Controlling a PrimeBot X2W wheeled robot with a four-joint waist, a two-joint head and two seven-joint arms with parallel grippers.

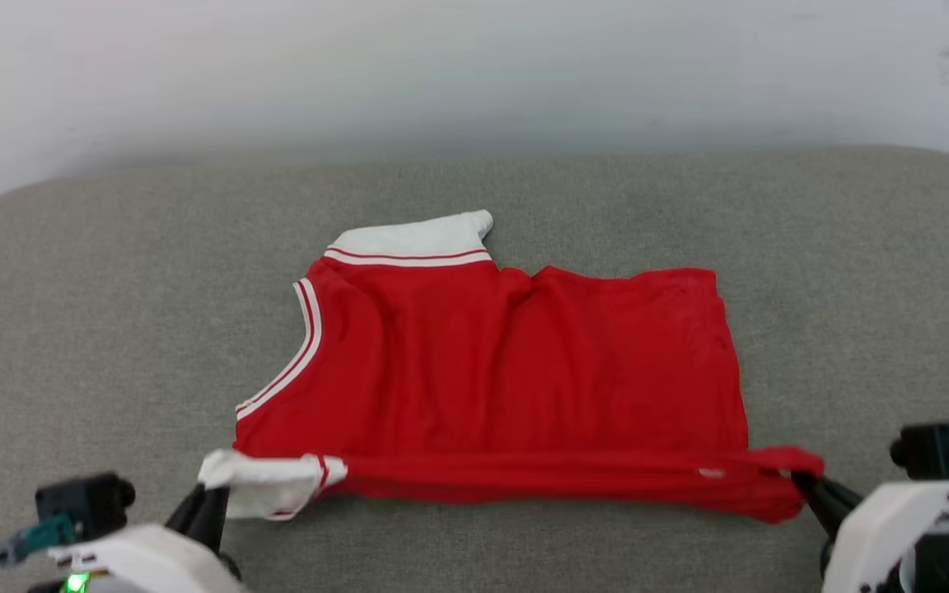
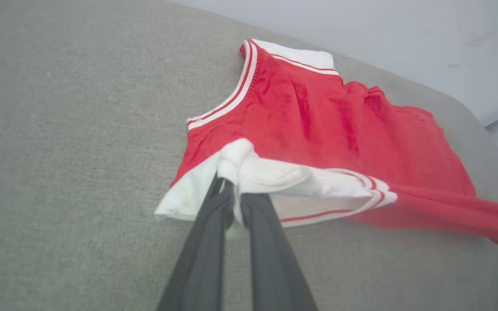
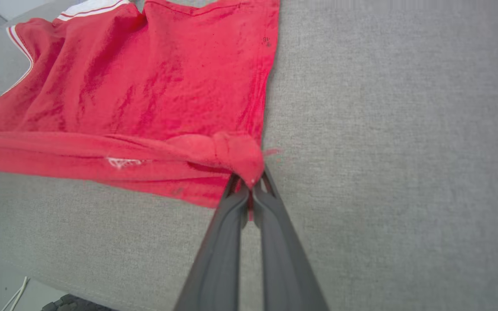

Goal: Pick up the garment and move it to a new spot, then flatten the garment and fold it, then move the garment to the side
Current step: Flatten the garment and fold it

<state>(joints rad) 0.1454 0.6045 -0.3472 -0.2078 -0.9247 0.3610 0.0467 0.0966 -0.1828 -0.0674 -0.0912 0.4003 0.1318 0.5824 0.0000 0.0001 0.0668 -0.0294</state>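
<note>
The left gripper [image 2: 233, 193] has its two dark fingers pressed together on the near white sleeve [image 2: 283, 177], the cloth bunched into a soft knot right at the tips. The right gripper [image 3: 251, 188] pinches in the same way, its fingers closed on a gathered red corner at the hem end of the garment [image 1: 516, 362]. Between the two grips the near edge runs as a narrow, rolled red band, pulled fairly straight from one side to the other (whether it clears the surface I cannot tell). Beyond that band the rest of the shirt lies spread and lightly wrinkled on the grey cushion [image 1: 112, 329], roughly in its middle. The striped neck trim curves along its left side, and the far white sleeve [image 1: 417, 239] points towards the pale wall [image 1: 441, 66] behind.
</note>
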